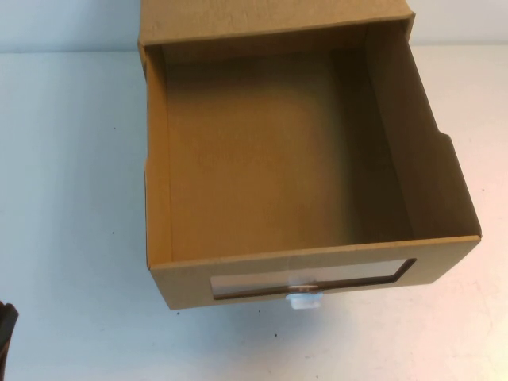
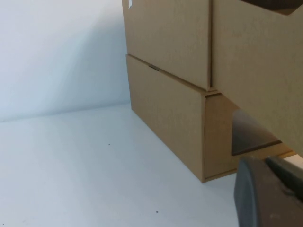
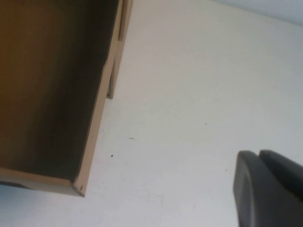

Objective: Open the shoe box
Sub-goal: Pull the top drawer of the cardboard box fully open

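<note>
On the white table [image 1: 63, 159], the shoe box [image 1: 238, 274] is shown pulled open.
Off its right edge, over bare table, the right gripper [image 3: 259, 153] is closed on nothing; the left gripper [image 2: 266, 161], off its left side, cannot be judged.

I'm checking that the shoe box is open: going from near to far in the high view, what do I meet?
Near to far: white pull tab → windowed front panel → empty drawer → outer sleeve. The left gripper sits beside the shoe box; the right gripper, shut, is beside the drawer's corner.
</note>
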Controlling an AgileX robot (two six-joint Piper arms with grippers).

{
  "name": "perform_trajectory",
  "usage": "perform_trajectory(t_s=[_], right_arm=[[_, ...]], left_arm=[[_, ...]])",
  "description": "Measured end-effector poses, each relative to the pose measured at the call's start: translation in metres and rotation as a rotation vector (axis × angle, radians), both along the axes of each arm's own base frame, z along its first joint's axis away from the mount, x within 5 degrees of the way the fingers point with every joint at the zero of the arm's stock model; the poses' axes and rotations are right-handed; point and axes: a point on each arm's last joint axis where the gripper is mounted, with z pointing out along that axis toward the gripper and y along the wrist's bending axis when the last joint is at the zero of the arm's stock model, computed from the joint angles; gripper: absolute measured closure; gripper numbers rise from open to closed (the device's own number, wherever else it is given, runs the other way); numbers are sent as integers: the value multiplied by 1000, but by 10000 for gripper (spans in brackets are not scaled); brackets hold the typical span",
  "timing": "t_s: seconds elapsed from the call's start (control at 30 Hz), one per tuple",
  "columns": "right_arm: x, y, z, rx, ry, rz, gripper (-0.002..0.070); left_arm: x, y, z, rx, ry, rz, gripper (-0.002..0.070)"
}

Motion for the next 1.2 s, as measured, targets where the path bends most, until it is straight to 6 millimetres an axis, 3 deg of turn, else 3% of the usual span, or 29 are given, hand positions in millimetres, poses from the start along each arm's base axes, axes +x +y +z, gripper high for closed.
perform_trajectory(t_s=[0.87,1.0,1.2], right_arm=[[-2,0,-9,-12,77,-13,689],[6,4,-27,-61,62,2,689],[24,0,-80,-35,-40,-16,689]], left_arm=[[0,0,0,4,-3,1,680],[0,0,0,4,-3,1,680],[0,0,0,4,-3,1,680]])
